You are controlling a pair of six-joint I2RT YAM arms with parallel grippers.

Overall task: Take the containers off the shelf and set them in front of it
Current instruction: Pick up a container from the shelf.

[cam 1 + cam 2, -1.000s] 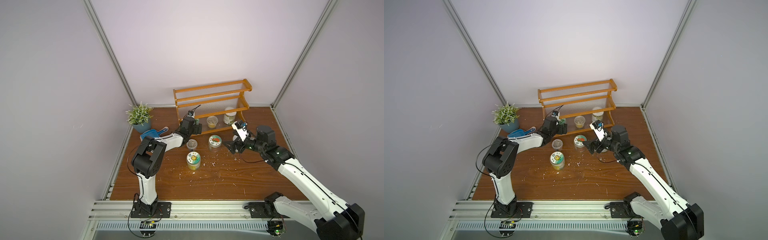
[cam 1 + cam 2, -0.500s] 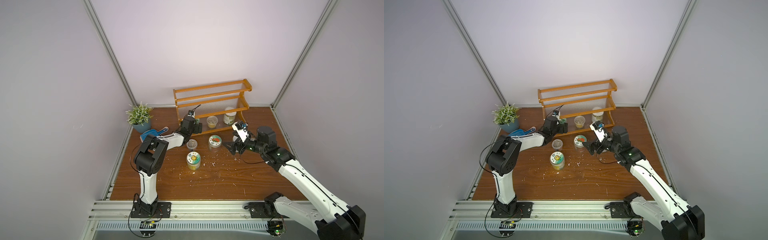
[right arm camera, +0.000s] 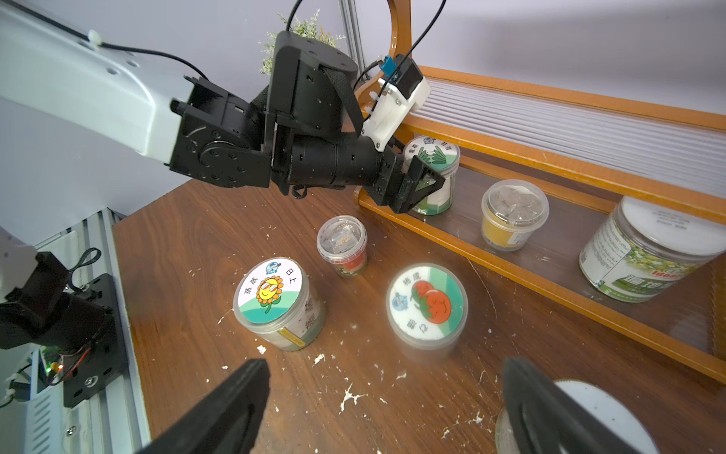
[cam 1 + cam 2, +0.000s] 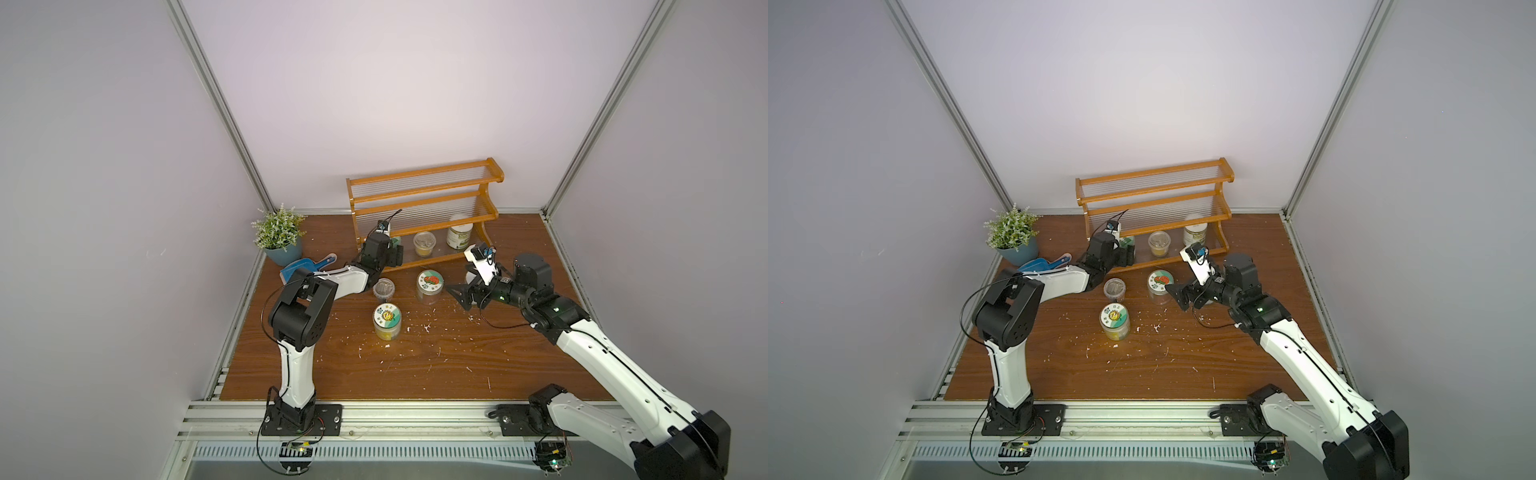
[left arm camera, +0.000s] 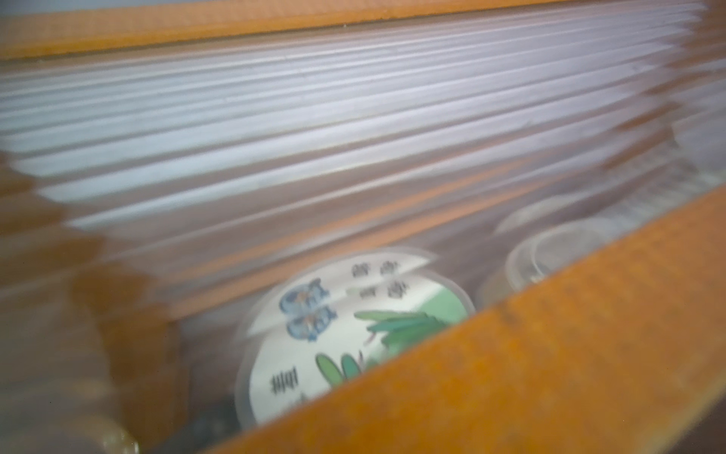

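Brown tabletop (image 4: 415,365): left gripper (image 3: 430,184) astride the green-lidded jar (image 3: 432,153) on the shelf (image 3: 510,271) (grip uncertain), right gripper (image 3: 383,369) wide open.

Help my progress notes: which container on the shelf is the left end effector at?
The clear plastic jar with the green-leaf picture lid; the yellow-filled clear cup and white-lidded jar sit farther along.

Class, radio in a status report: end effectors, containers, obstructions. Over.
Left end effector straddling green-lid jar on shelf bottom tier, grip unclear. Right end effector open, empty. Nothing blocking.
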